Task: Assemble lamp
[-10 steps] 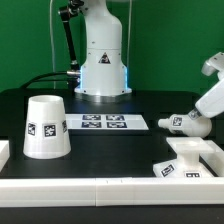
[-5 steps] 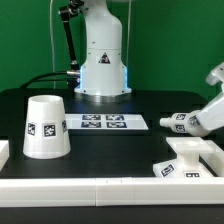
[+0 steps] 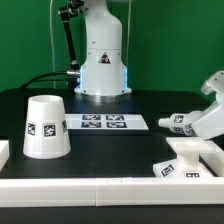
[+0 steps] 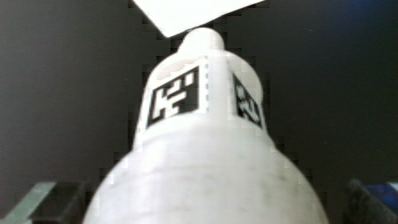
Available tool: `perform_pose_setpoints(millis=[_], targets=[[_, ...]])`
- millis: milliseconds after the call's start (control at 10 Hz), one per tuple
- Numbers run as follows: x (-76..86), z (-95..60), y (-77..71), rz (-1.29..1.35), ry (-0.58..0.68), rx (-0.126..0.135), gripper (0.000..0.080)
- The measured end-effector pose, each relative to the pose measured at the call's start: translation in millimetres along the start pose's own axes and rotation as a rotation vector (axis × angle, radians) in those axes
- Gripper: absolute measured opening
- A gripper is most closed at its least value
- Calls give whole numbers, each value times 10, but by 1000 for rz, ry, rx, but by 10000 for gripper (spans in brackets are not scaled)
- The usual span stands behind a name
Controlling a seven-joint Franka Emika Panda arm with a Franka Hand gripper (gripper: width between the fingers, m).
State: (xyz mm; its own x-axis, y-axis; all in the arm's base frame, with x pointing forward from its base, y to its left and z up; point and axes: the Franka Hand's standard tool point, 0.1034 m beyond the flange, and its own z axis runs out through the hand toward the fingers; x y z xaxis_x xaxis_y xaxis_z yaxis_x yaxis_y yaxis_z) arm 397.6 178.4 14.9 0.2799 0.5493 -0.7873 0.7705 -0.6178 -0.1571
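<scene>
In the exterior view we see the shade (image 3: 46,126) at 9 o'clock on the table (image 3: 110,150), the marker board (image 3: 104,122) at centre, and the base (image 3: 187,159) at 4 o'clock. At 3 o'clock, the gripper (image 3: 198,124) clasps the bulb (image 3: 180,122), lying tilted.

In the wrist view the bulb (image 4: 205,130) fills the frame, its tip toward a white corner (image 4: 192,14).

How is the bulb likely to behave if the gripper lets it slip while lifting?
The bulb looks like rigid moulded plastic, so it should stay stiff and is probably light. Its rounded, tapering body seems apt to roll if dropped on the table. The smooth matte surface may twist between the fingers of the gripper, since the grip sits near one end.
</scene>
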Motion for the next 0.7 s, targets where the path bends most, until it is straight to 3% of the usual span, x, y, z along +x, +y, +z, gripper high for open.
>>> perform_pose_setpoints(millis=[300,400,700], targets=[[-6,-7,24,4,3,3,690],[-7,-16,38,6,5,4,577],[-62,-60,104,8,-2,15,577]])
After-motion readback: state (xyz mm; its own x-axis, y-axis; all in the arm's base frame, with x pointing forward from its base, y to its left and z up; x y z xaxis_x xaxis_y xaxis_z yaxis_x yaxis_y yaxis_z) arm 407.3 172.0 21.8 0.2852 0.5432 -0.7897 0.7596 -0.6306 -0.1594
